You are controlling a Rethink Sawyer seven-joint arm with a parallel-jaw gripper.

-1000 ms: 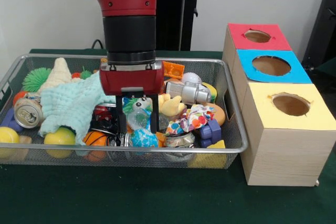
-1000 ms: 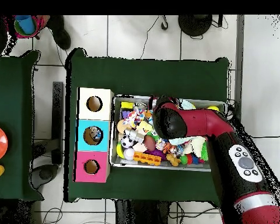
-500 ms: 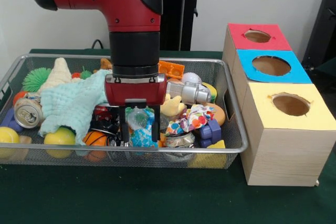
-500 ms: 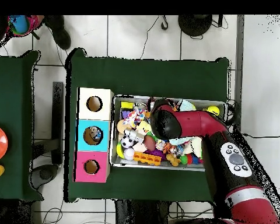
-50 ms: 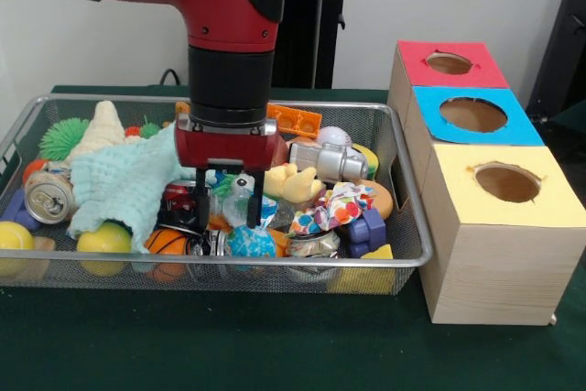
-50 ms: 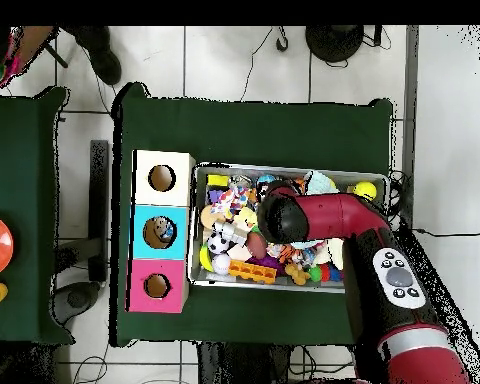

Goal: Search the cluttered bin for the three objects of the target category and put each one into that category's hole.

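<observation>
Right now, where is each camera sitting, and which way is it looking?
Front view: sits low across the table, facing the bin and the three boxes; the red arm and its open claw come down from the top.
Overhead view: hangs above, looking straight down on the green table; the arm reaches up from the bottom edge and hides the claw.
Both show the bin, the boxes and the arm, but turned half round against each other.
</observation>
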